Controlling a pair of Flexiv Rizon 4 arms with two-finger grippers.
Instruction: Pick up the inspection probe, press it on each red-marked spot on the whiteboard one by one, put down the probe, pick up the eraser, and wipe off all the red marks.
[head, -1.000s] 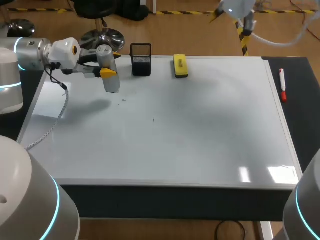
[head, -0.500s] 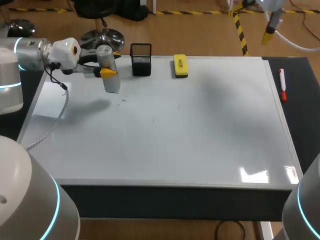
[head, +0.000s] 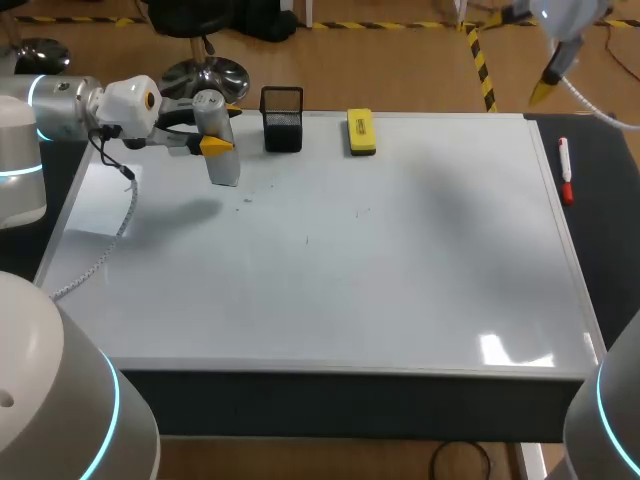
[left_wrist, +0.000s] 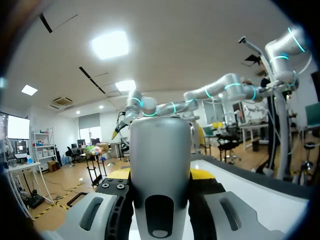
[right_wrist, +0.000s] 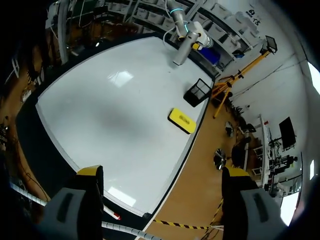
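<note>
Probe (head: 224, 168) gripped above the whiteboard (head: 380, 270) at about 10 o'clock.
Left claw (head: 213, 146) is clenched on the probe, a smooth silver cylinder with a rounded top, held nearly upright; whether its lower end touches the glossy white surface cannot be told. Eraser (head: 360, 131), a flat yellow block, lies at 12 o'clock on the far edge, near a black mesh box (head: 283, 122) at 11 o'clock. Slim white-and-red marker (head: 566, 170) rests on the dark table (head: 605, 210) at 2 o'clock. Right claw (right_wrist: 162, 172) hangs high beyond 1 o'clock, fingers spread wide, grasping nothing.
</note>
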